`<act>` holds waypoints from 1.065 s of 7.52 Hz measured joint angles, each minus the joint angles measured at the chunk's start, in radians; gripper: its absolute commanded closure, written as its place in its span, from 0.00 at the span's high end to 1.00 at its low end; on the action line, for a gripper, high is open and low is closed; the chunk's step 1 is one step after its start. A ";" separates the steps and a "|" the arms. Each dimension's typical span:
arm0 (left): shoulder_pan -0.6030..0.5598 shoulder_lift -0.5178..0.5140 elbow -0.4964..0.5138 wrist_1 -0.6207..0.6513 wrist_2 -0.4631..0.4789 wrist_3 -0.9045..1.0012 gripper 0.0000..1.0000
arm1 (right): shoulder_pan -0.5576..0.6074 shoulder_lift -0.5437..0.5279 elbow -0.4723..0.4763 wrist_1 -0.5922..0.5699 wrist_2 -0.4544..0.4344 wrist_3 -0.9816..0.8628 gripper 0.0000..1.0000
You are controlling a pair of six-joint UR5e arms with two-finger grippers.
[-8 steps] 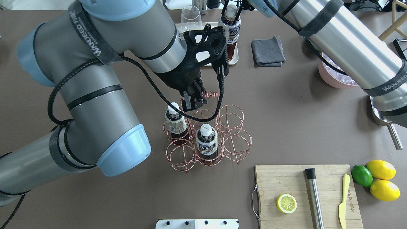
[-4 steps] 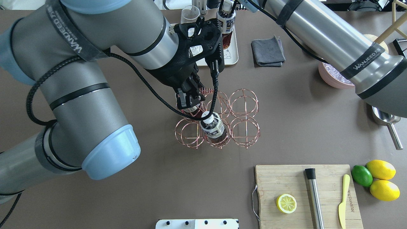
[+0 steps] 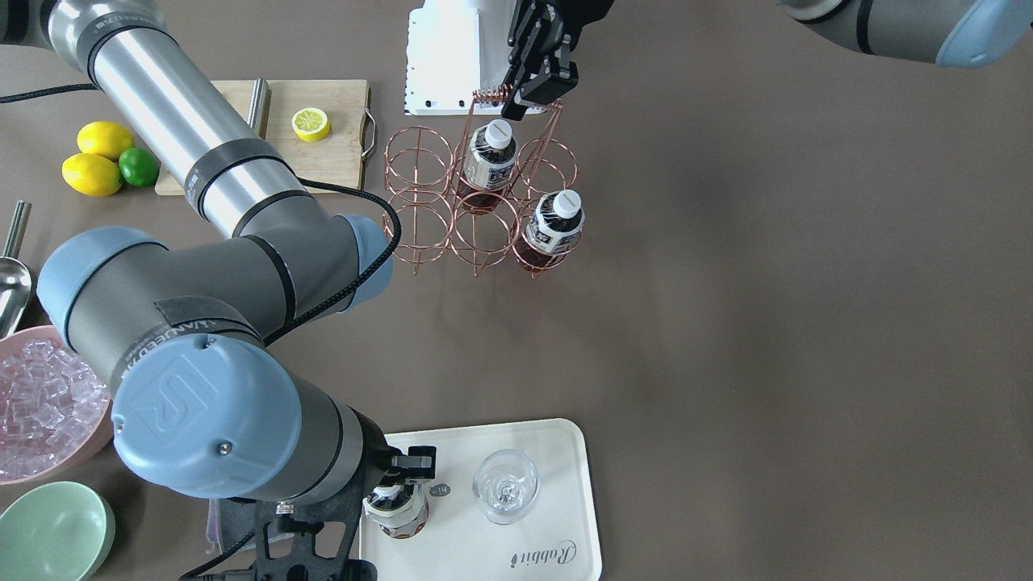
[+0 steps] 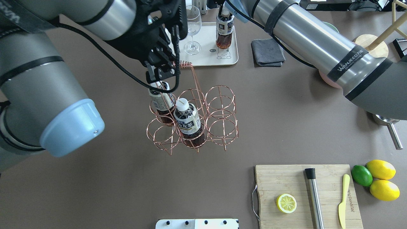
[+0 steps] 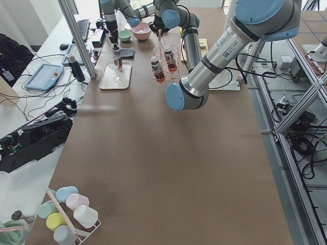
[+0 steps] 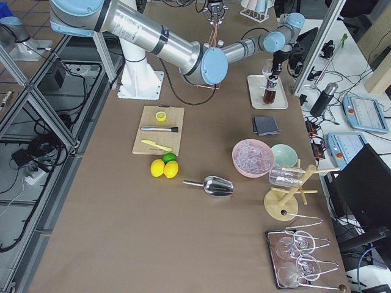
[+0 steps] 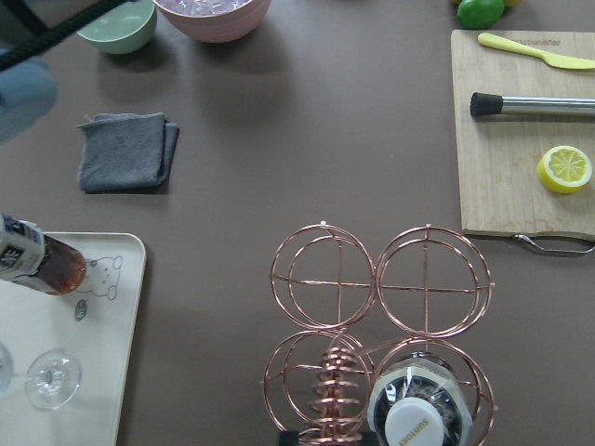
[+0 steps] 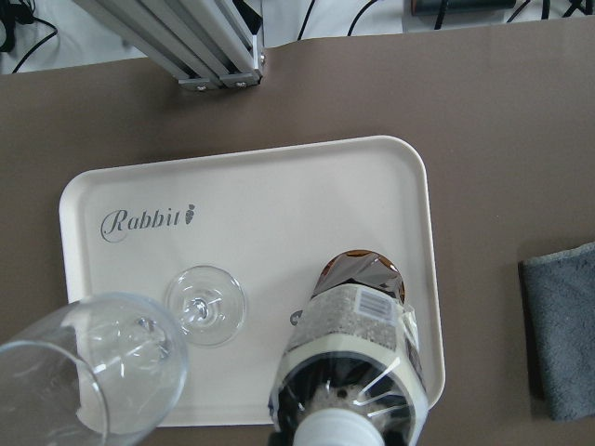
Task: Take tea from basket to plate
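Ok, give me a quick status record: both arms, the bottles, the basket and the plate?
left gripper: shut on the coiled handle of the rose-gold wire basket
basket: holds two clear plastic bottles of brown tea; four rings empty
right gripper: shut on a third tea bottle, at its white cap
third bottle: upright at the cream rectangular plate, beside a clear wine glass; contact unclear

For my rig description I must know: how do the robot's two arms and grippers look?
The left arm and the right arm are silver-grey tubes with pale blue joint caps, black bands lettered WANJEED in white, and black braided cables. The left gripper and the right gripper are black.
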 measured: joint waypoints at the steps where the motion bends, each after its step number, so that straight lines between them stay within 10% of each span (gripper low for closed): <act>1: -0.049 0.041 -0.033 0.000 -0.025 0.001 0.00 | -0.008 0.003 -0.005 0.003 -0.014 -0.009 0.89; 6: -0.363 0.279 -0.124 0.003 -0.248 0.170 0.00 | -0.010 0.021 0.010 -0.027 -0.004 -0.022 1.00; 8: -0.489 0.392 -0.125 0.003 -0.302 0.310 0.00 | 0.000 -0.034 0.180 -0.169 0.010 -0.081 1.00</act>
